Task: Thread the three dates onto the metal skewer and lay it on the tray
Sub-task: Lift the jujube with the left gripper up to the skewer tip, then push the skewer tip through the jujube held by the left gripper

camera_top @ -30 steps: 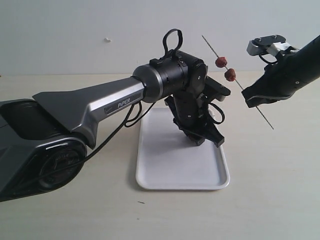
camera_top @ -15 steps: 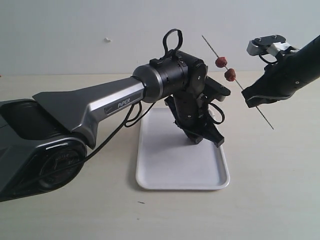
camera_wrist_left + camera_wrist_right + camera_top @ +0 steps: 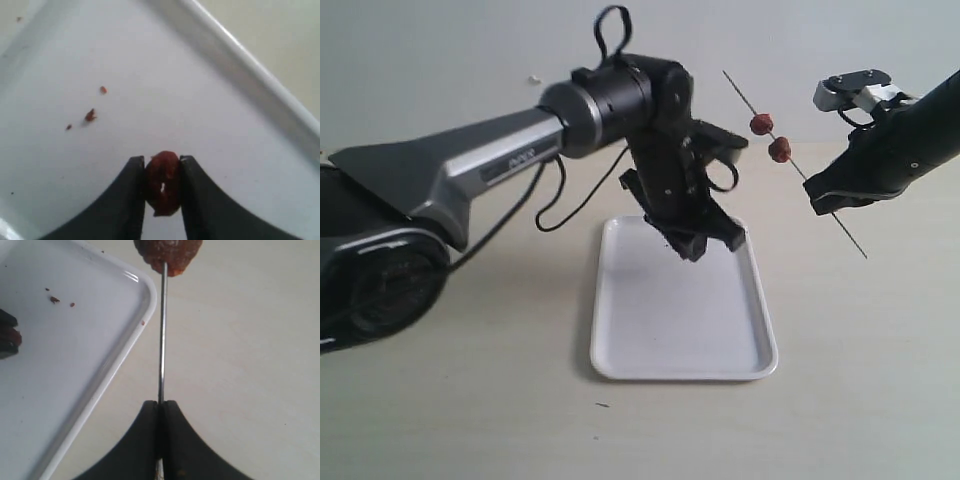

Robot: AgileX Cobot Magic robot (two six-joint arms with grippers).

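Observation:
A white tray (image 3: 630,340) lies in the middle of the table. Over its far end hangs my left gripper (image 3: 705,240), shut on one dark red date (image 3: 163,182) that sits squeezed between the two black fingers, clear of the tray floor (image 3: 210,125). My right gripper (image 3: 825,200) is shut on the thin metal skewer (image 3: 805,178), which slants up and to the left in the air beyond the tray's right side. Two dates (image 3: 761,124) (image 3: 780,150) are threaded on its upper part. The right wrist view shows the rod (image 3: 162,340) leaving the closed jaws (image 3: 161,404) toward the nearer date (image 3: 168,252).
Small red crumbs (image 3: 90,115) lie on the tray floor. The left arm's dark body (image 3: 470,180) reaches across the left half of the table. A pale wall stands behind, with bare tabletop (image 3: 860,360) on the tray's right.
My left gripper closed on the date, then rose off the tray and swung back toward the tray's far end. The right arm and the skewer have not moved.

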